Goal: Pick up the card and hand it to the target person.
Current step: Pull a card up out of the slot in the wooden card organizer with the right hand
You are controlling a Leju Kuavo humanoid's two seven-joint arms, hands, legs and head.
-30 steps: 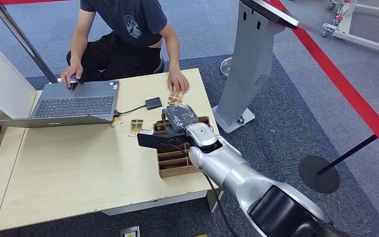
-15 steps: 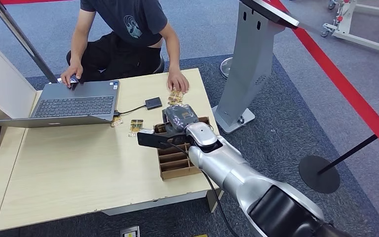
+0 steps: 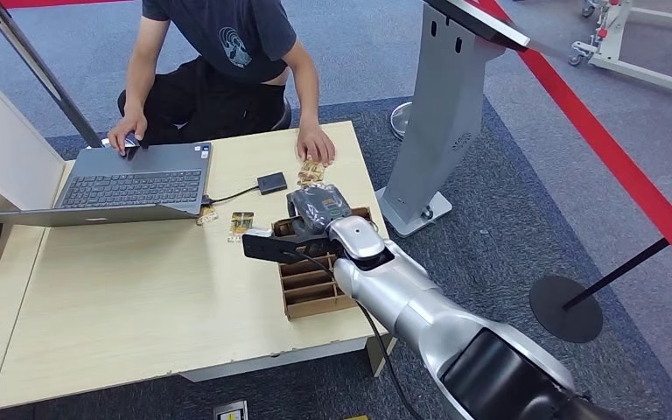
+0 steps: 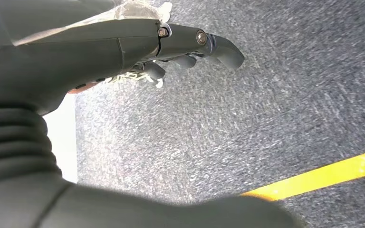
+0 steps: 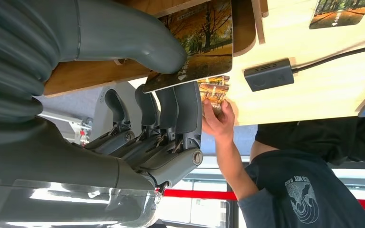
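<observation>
The right hand (image 5: 171, 90) is clamped, thumb against fingers, on 1 autumn-scene printed card (image 5: 197, 45) over the brown slotted wooden card box (image 3: 308, 284), so pickup looks done, with handover to the seated person (image 3: 219, 52) outstanding.

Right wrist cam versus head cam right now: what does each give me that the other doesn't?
Right wrist only: the thumb and fingers pinch an autumn-tree card.

Head only: the laptop, the grey kiosk stand.

Both: the right hand over the wooden slotted box, the small black hub, the person's hand on a card stack.
</observation>
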